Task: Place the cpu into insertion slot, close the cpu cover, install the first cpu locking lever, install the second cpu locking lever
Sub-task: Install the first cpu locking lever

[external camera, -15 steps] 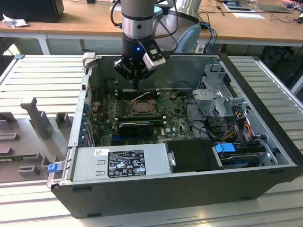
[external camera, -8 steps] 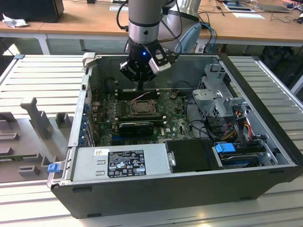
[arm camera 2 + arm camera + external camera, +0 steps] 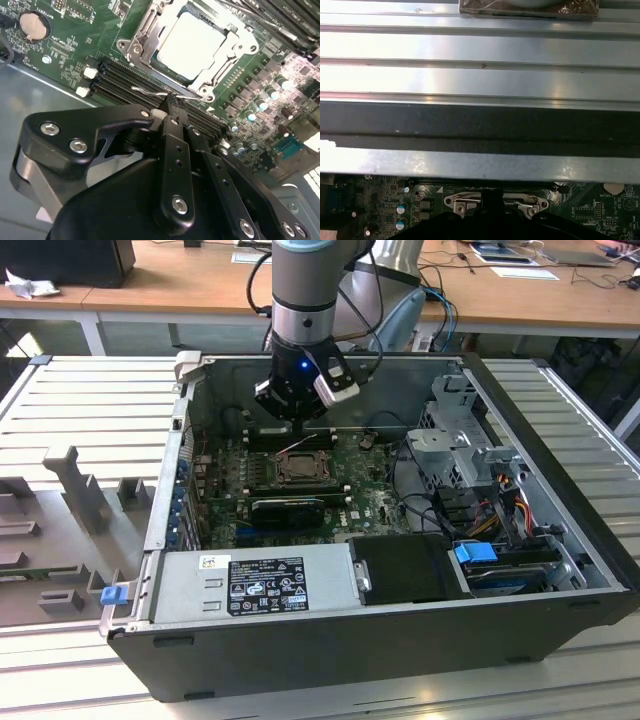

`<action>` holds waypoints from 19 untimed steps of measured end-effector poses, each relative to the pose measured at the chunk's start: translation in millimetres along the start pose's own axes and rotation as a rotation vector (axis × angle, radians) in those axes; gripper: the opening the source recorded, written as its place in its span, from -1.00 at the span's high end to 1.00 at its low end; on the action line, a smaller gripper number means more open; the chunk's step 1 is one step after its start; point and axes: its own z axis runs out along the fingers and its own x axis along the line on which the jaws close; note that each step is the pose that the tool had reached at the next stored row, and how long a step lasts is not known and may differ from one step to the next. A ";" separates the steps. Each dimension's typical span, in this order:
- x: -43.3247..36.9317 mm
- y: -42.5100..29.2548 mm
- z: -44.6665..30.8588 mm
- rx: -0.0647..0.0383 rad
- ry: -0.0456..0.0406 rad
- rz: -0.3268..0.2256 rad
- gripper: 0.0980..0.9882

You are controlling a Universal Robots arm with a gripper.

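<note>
The black claw (image 3: 169, 107) is pressed together on a thin wire locking lever (image 3: 150, 91) beside the silver-framed insertion slot (image 3: 131, 49), where the square silver-grey cpu (image 3: 192, 42) sits under the closed metal-frame cpu cover (image 3: 220, 62).

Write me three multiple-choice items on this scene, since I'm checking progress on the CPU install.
1. Where is the cpu?
A. on the grey power supply
B. in the insertion slot
C. on the desk behind the case

2. What colour is the circuit board?
A. green
B. red
C. white

3. How does the cpu cover stand?
A. raised upright
B. taken off
C. down over the cpu

Answers:
1 B, the chip sits inside the socket's metal frame.
2 A, the board around the socket is green.
3 C, the frame lies flat and the chip shows through its window.
</note>
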 end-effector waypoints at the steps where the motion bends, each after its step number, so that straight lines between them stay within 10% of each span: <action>1: 0.0 -0.1 0.0 -0.005 0.0001 0.000 0.98; 4: -1.6 0.0 1.1 -0.024 -0.0007 -0.001 0.98; 19: -13.0 1.5 10.8 -0.023 0.0007 -0.016 0.98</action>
